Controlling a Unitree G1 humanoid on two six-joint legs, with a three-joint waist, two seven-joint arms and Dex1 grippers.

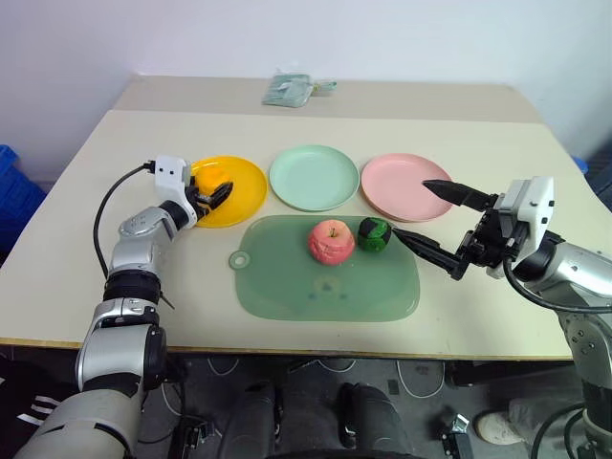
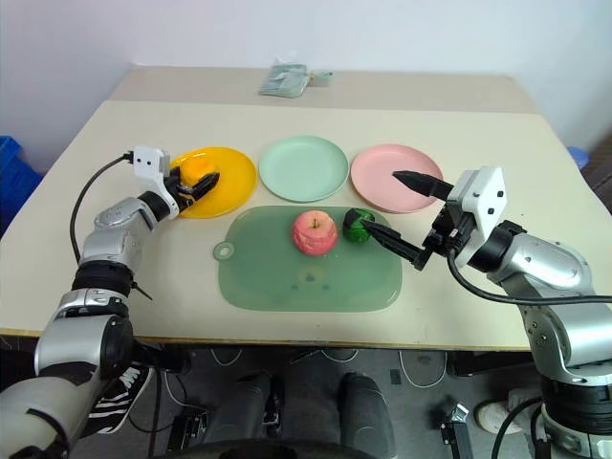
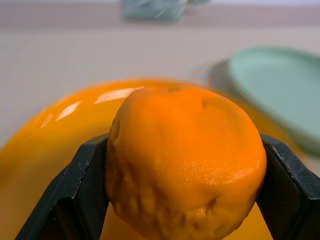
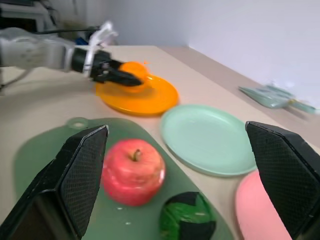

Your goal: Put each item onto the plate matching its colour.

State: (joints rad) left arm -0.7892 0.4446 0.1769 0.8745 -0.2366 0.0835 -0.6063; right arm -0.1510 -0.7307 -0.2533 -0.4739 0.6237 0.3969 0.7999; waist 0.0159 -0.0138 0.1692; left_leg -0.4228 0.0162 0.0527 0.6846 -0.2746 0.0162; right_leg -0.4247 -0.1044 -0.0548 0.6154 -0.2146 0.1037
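Three plates, two fruits on mat; left pincer pinching orange, right pincer spread

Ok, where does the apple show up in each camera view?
Left eye view: apple on the green mat, just left of the green fruit.
Right eye view: the same spot on the mat, below the mint plate.
Left wrist view: not in it.
Right wrist view: between the open right gripper's fingers.
Shared landmark: the mint plate.
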